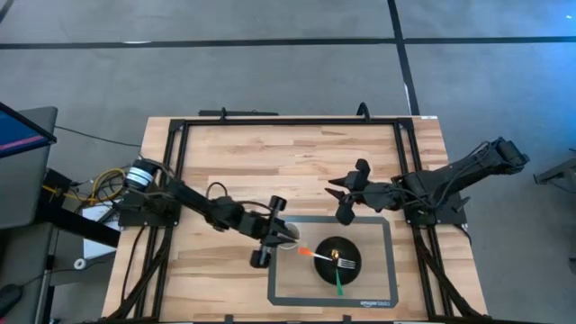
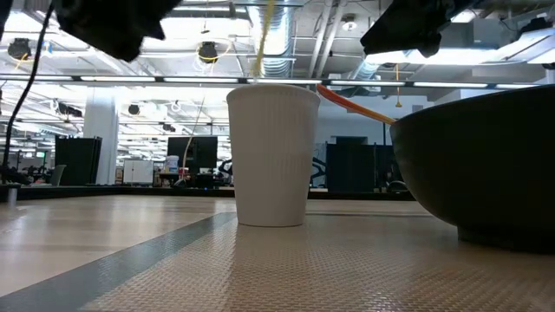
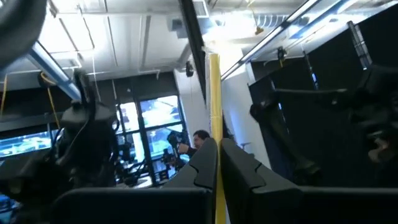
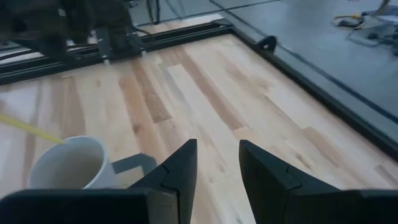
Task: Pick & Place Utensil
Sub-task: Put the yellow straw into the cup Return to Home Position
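Left hand [image 1: 273, 231] clamped on yellow utensil [image 3: 214, 118], hovering right over white cup [image 2: 271, 154]. Looks like drop-off step: needs lowering into cup, then letting go. Right hand [image 1: 346, 195] parked off to side, fingers apart, holding nothing. Bowl [image 1: 337, 259] beside cup already has utensils.

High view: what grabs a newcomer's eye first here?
The black bowl on the grey mat, with an orange utensil and a green one sticking out over its rim. Just beside it, the left gripper hangs over the white cup, shut on a thin yellow utensil. The right gripper waits open above the bare wood behind the mat.
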